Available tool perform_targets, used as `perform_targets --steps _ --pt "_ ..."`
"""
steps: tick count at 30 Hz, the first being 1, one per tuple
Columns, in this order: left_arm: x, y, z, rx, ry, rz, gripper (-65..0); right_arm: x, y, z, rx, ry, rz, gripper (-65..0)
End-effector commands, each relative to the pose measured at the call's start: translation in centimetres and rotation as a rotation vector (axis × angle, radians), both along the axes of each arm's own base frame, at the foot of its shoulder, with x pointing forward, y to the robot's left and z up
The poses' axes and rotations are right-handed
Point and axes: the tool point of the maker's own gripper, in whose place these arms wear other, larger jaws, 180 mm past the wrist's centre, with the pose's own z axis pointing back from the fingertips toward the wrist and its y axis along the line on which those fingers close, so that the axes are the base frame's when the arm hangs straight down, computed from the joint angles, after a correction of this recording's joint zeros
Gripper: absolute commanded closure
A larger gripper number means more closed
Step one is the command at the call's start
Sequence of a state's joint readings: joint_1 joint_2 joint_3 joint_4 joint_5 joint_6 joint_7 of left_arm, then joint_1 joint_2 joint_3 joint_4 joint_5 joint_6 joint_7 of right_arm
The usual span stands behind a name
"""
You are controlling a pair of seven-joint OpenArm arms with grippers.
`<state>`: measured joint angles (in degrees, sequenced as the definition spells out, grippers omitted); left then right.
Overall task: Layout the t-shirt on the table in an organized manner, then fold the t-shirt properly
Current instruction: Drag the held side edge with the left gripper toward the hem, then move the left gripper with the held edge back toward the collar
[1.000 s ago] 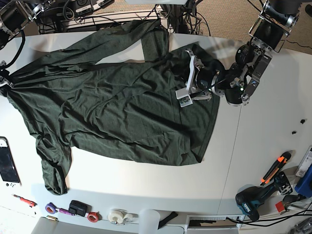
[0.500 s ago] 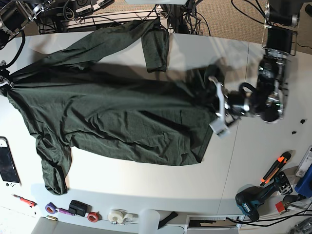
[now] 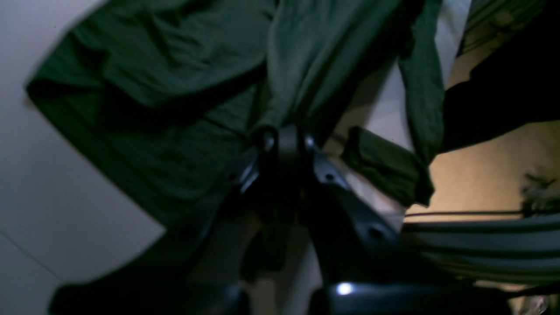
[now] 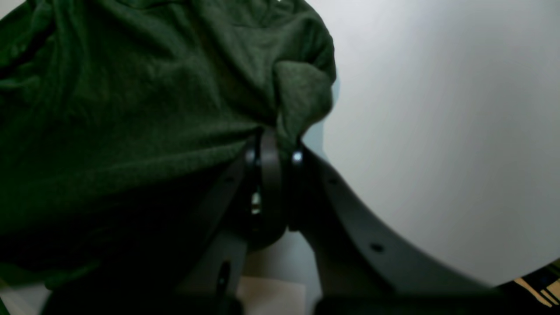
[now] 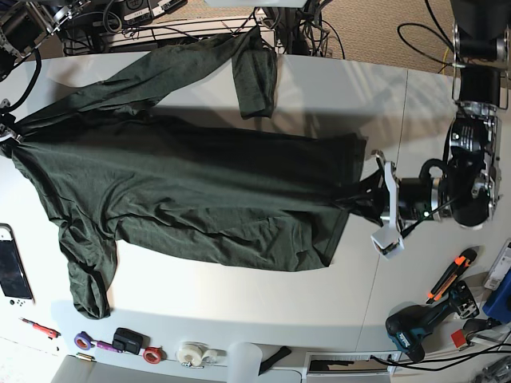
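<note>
T-shirt spread wide across white tabletop, left to centre of frame. Left tool clenched on fabric at centre right; right tool clenched on fabric at far left edge.

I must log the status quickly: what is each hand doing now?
Left hand: closed, holding the t-shirt edge.
Right hand: closed, holding a bunch of the t-shirt.
</note>
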<state>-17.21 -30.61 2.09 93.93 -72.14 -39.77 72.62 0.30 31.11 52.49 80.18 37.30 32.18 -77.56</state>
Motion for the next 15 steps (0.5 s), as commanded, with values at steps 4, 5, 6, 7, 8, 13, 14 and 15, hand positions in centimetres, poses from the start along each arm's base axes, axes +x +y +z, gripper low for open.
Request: perform_targets --steps 4,5,6,7,8,13,14,15 --pt "2.3 0.7 1.6 0.008 -0.112 0.068 0.0 0.7 -1.1 2.0 -0.044 -0.045 -0.003 0.0" --pt "2.7 0.9 1.6 0.013 -0.122 0.092 0.0 0.7 -1.1 2.0 -0.045 -0.045 -0.003 0.0" --pt "3.1 1.1 1.7 0.017 -0.138 0.113 0.0 0.7 -1.1 2.0 -0.044 -0.045 -0.003 0.0" --pt "3.5 1.3 1.8 0.023 -0.159 0.128 0.0 0.7 -1.1 2.0 -0.044 -0.045 -0.003 0.0" --pt "3.9 1.4 1.9 0.024 -0.182 0.141 0.0 0.7 -1.1 2.0 -0.044 -0.045 -0.003 0.0" --pt "5.1 1.8 2.4 0.039 -0.261 0.183 0.0 0.7 -1.1 2.0 -0.044 -0.045 -0.003 0.0" --pt "5.2 2.0 2.2 0.054 -0.262 0.187 -1.5 0.7 -1.1 2.0 -0.044 -0.045 -0.003 0.0" --pt "5.3 2.2 2.0 0.065 -0.257 0.200 -12.2 0.7 -1.1 2.0 -0.044 -0.045 -0.003 0.0"
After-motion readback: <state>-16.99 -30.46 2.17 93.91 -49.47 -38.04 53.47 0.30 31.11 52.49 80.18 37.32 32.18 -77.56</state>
